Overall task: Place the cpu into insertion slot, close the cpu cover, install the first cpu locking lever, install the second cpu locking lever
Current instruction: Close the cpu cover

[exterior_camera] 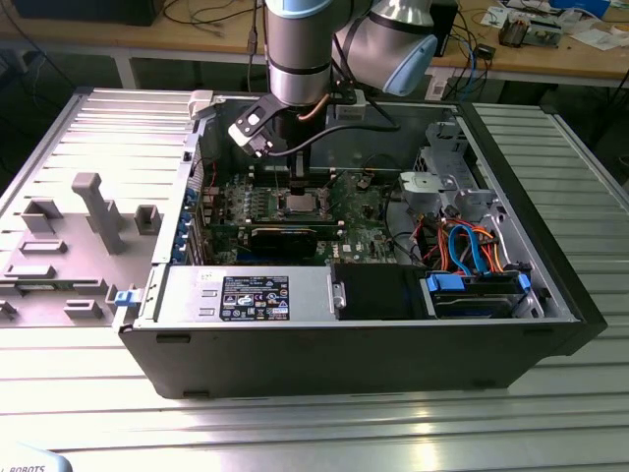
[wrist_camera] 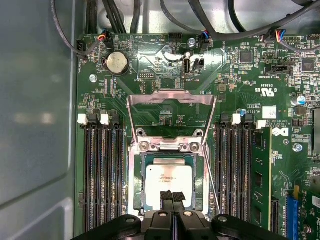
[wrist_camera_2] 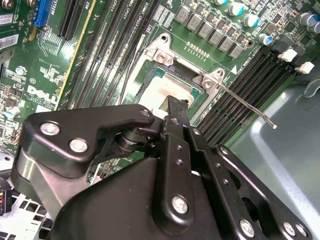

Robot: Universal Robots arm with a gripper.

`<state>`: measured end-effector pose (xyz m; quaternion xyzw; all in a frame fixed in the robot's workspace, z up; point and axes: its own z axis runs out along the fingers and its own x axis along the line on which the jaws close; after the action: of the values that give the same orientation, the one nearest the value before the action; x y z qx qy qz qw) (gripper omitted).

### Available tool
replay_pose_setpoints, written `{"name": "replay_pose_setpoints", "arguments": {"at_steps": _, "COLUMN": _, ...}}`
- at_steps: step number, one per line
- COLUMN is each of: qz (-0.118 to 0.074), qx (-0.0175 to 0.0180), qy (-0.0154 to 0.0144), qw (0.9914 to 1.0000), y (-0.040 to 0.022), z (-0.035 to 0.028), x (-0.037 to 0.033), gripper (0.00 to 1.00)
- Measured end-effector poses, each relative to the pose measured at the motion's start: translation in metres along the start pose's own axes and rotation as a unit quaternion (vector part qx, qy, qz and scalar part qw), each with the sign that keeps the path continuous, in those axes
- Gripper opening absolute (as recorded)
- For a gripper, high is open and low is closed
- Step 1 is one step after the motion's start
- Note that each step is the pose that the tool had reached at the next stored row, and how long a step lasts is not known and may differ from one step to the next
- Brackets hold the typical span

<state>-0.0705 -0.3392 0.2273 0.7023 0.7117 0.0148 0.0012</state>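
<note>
Fig.: I find the cpu (wrist_camera: 167, 181) seated in the insertion slot (wrist_camera: 134, 200), the cpu cover (wrist_camera: 171, 94) beside the slot still open, levers pending, my gripper (wrist_camera: 172, 195) clenched empty over it.

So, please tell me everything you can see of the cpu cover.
The cpu cover is a thin silver metal frame with a large window. In the first wrist view it is swung open, hinged at one edge of the insertion slot, clear of the cpu. Green board shows through its window.
</note>
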Motion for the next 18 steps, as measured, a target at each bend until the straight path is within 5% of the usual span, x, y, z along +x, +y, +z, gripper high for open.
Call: {"name": "replay_pose_setpoints", "arguments": {"at_steps": 18, "qz": 0.0, "qx": 0.0057, "qy": 0.0001, "qw": 0.99998, "y": 0.0001, "z": 0.0, "x": 0.0, "gripper": 0.11}}
